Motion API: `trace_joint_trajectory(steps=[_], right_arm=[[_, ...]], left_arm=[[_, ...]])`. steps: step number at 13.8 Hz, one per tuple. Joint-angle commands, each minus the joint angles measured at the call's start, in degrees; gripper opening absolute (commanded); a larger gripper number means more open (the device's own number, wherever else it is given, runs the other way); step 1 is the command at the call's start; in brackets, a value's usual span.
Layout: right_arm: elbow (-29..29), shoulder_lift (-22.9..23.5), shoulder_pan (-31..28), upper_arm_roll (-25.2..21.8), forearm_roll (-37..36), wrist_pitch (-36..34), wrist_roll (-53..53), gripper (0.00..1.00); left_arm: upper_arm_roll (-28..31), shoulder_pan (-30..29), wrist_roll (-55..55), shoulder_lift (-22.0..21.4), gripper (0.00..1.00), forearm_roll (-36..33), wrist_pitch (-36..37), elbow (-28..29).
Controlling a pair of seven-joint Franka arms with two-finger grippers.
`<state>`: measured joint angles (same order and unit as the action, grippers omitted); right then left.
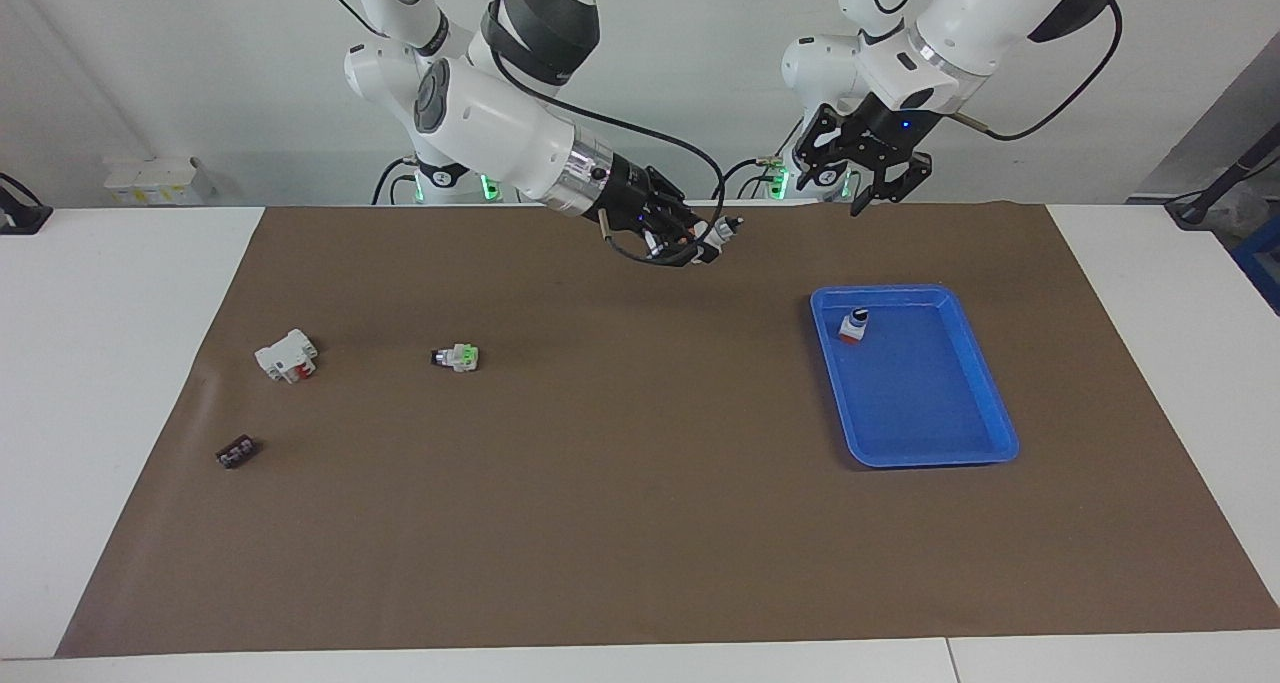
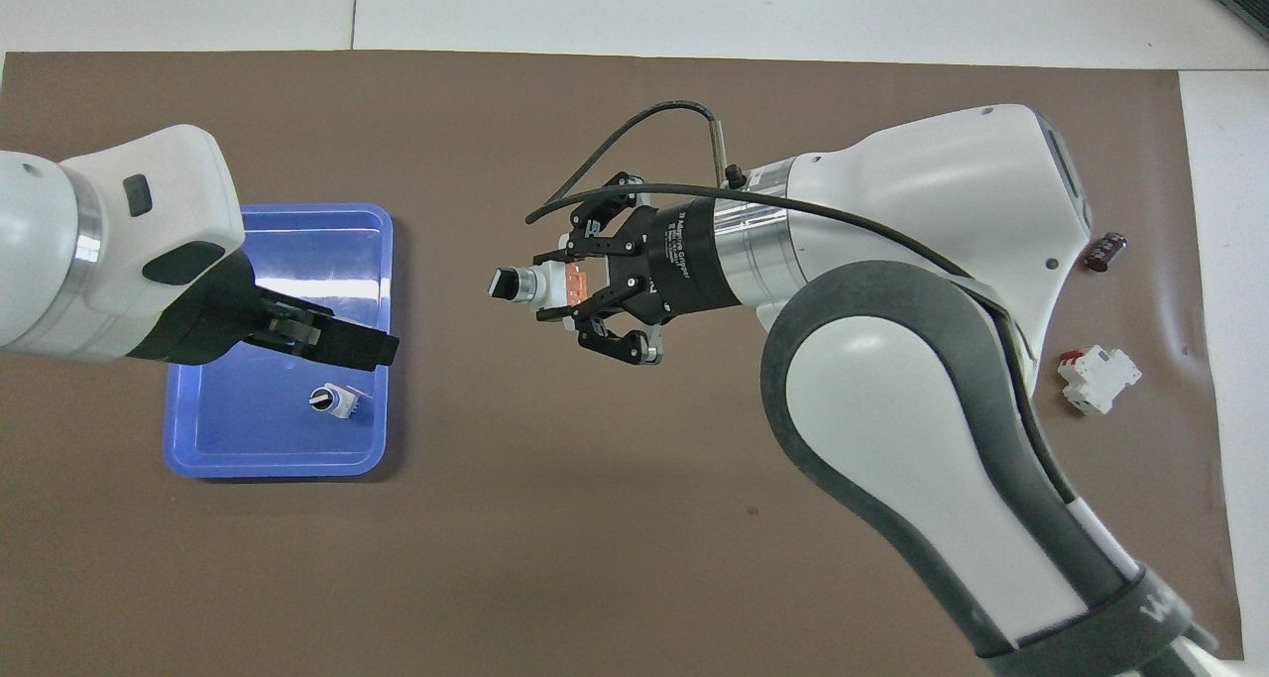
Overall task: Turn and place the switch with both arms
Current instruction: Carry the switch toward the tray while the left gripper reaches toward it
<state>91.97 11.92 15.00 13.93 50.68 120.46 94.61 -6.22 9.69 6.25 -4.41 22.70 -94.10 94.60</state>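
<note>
Near the upper centre of the facing view, the right gripper (image 1: 692, 239) is clenched on the switch (image 1: 718, 231), black knob pointing toward the left gripper (image 1: 866, 171), whose fingers are open. The switch looks light, stiff and smooth; I would take the free knob end. 1 other switch (image 1: 853, 326) lies in the blue tray (image 1: 985, 383).

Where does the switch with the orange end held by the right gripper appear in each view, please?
Facing view: the switch is up in the air, toward the robots' edge of the mat.
Overhead view: mid-picture.
Shared landmark: blue tray, toward the left arm's end.
</note>
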Motion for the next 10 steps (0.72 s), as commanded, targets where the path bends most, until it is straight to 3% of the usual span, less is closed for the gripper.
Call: trace_joint_trajectory(steps=[1, 5, 6, 8, 10], right_arm=[[0.8, -0.5, 0.6, 0.3, 1.5, 2.4, 1.3, 0.00], [0.8, -0.5, 0.6, 0.3, 1.5, 2.6, 1.3, 0.00], [0.8, -0.4, 0.6, 0.3, 1.5, 2.8, 1.4, 0.00], [0.8, -0.5, 0.6, 0.3, 1.5, 2.9, 1.4, 0.00], [0.8, -0.4, 0.6, 0.3, 1.6, 2.9, 1.4, 0.00]], left_arm=[[0.7, 0.2, 2.1, -3.3, 0.76, 8.8, -6.9, 6.0], [1.1, -0.4, 5.5, -3.4, 0.62, 17.6, -7.7, 6.4], [1.1, -0.8, 6.1, -3.4, 0.61, 19.6, -9.2, 7.2], [1.0, -0.7, 7.1, -3.9, 0.49, 22.8, -13.6, 9.3], [0.9, -0.3, 8.6, -4.1, 0.48, 24.5, -16.3, 10.7]])
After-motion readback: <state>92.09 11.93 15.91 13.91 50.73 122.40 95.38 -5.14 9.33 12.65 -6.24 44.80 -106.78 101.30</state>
